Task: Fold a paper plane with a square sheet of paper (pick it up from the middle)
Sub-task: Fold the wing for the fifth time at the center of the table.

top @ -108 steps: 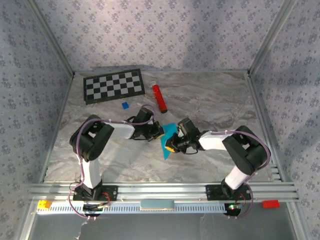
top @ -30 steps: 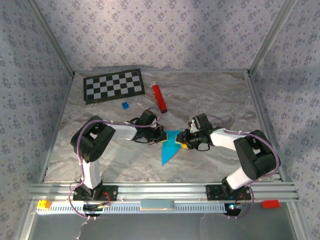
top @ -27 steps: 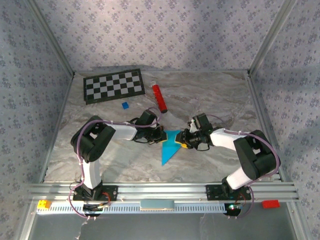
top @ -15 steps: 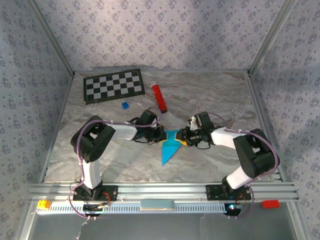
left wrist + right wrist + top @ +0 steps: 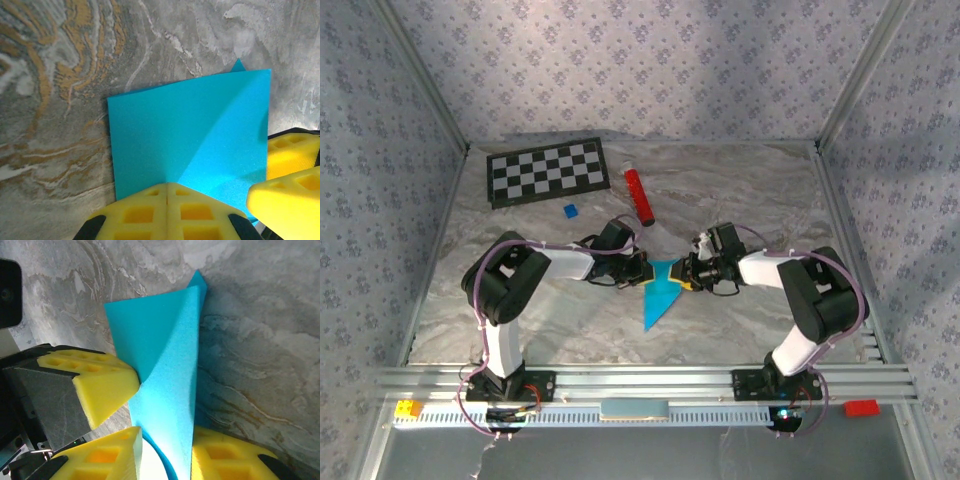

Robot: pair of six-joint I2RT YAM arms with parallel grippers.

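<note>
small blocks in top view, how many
3: dark-blue block on the table by the checkerboard, yellow block at the front rail's left end, red block at its right end; more may be hidden

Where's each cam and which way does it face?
Top external: above and behind, looking down on the marbled table; left arm and right arm meet at the folded cyan-blue paper sheet.
Left wrist: looks past the left end effector onto the paper.
Right wrist: looks past the right end effector onto the paper.
Shared: each wrist view catches the other's yellow finger.
</note>
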